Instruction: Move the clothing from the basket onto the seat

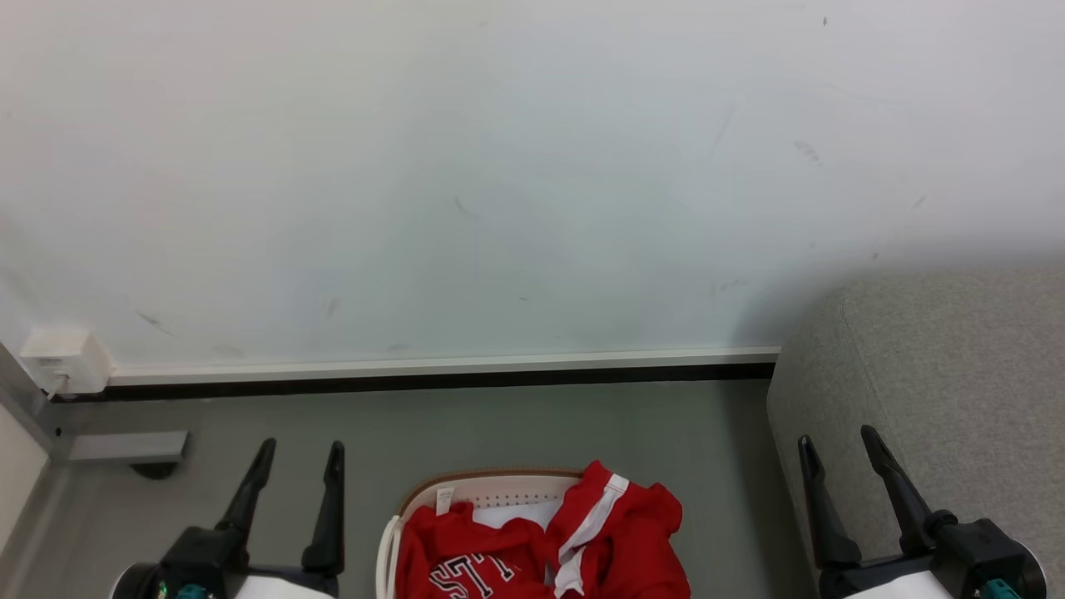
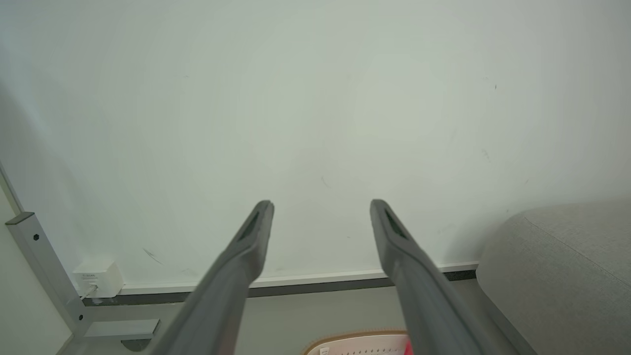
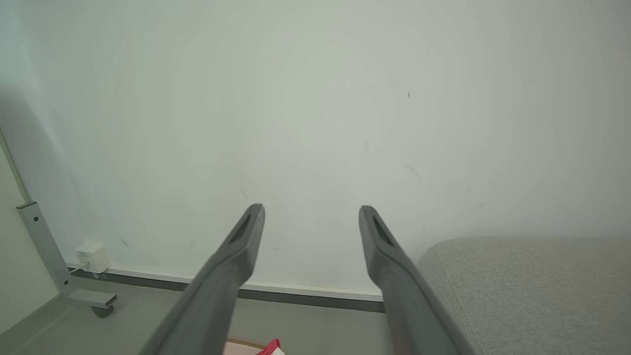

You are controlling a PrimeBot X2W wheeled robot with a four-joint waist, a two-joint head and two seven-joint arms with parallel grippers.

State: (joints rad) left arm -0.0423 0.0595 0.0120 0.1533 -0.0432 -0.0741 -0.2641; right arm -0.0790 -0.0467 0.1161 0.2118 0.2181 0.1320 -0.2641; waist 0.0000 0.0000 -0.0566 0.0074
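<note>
the basket (image 1: 491, 485) and the clothing (image 1: 620, 541) in it run off the head view's bottom edge, lettering cut mid-word; the seat (image 1: 957, 374) runs off the right edge.

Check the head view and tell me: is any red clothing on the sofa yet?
No: the red clothing lies in the basket on the floor, left of the sofa.

Matching left tool (image 1: 302, 446) and right tool (image 1: 834, 435), long tapered black fingers (image 1: 246, 491), black wrist housings, teal accents, white forearms

Scuffed pale wall (image 1: 499, 166), white skirting (image 1: 441, 364), grey floor (image 1: 499, 424), white socket box (image 1: 65, 359)
</note>
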